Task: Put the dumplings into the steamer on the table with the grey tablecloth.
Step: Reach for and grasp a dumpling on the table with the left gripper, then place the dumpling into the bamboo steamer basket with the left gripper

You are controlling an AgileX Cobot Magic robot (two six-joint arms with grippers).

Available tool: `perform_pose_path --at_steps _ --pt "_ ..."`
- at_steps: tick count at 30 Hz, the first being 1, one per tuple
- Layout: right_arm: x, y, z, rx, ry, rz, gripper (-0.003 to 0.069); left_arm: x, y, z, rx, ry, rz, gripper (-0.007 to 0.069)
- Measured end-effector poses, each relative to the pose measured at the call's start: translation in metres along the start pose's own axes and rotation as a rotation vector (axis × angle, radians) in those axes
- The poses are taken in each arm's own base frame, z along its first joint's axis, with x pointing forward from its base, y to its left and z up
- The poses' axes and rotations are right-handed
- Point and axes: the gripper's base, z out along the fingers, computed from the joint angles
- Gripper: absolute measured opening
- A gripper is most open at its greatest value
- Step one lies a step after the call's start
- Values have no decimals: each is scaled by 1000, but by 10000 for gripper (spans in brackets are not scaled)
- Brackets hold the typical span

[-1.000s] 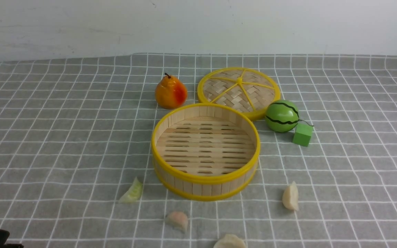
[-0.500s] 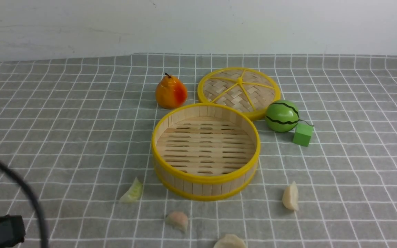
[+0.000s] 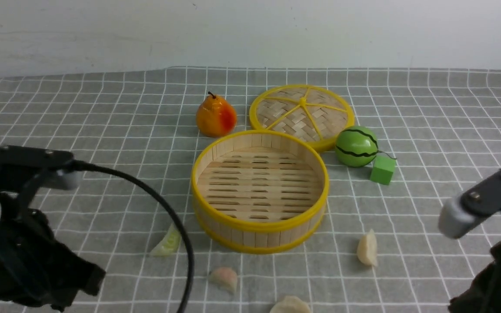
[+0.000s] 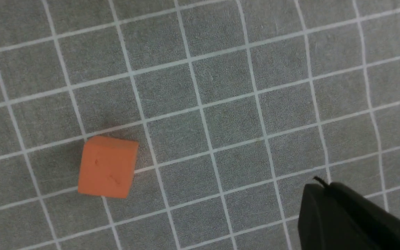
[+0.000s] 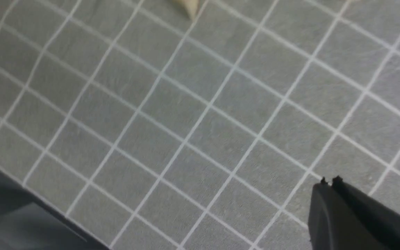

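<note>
A round shallow bamboo steamer with yellow rims [image 3: 257,238] stands empty about the middle of the surface [image 3: 59,108], which is draped in a grey tablecloth with a white grid [image 3: 429,121]. All four dumplings lie on the cloth outside it, toward the near edge. A pale green crescent dumpling [image 3: 166,241] lies near the steamer's left side, and a pinkish dumpling [image 3: 224,278] lies closer to the edge. A cream-white dumpling [image 3: 289,305] is cut off by the bottom of the front view. A second cream-white dumpling [image 3: 367,248] lies off the steamer's right side. Toward the far edge lies a flat woven bamboo lid with yellow ribs [image 3: 302,114], its near rim hidden behind the steamer. An orange-red toy pear [image 3: 215,116] stands to the lid's left. A green striped watermelon ball [image 3: 356,146] sits at the lid's right, with a small green cube [image 3: 382,170] just beside it. The left arm [image 3: 15,243] sits low at the near left corner, trailing a black cable [image 3: 181,234], and the right arm [image 3: 481,204] is at the near right corner. The left hand [image 4: 319,183] has its black fingers pressed together with nothing between them, over bare cloth. An orange cube [image 4: 107,167] lies apart from it. The right hand [image 5: 329,181] is likewise closed and empty above bare cloth.
</note>
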Motion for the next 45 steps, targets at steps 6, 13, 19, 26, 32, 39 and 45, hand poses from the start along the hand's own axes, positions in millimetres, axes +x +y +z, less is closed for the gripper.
perform_pose_path --at_steps 6,13,19,26,32,39,45 --pt "-2 11 7 -24 32 -61 -20 -48 -17 28 -21 65 35 188" --pt "-3 12 6 -34 26 -54 -19 -102 -25 72 -41 61 48 512" --pt "-3 15 6 -58 25 -39 -17 -129 -26 126 -89 129 76 593" --pt "-2 16 6 -70 30 -32 -15 -144 -23 167 -152 141 99 520" --pt "-3 16 6 -70 29 -32 -11 -143 -22 178 -166 171 52 333" --pt "-5 15 6 -65 3 -31 -7 -142 -23 176 -159 208 33 200" --pt "-8 15 6 -59 -26 -33 -5 -164 -34 117 -121 119 12 200"
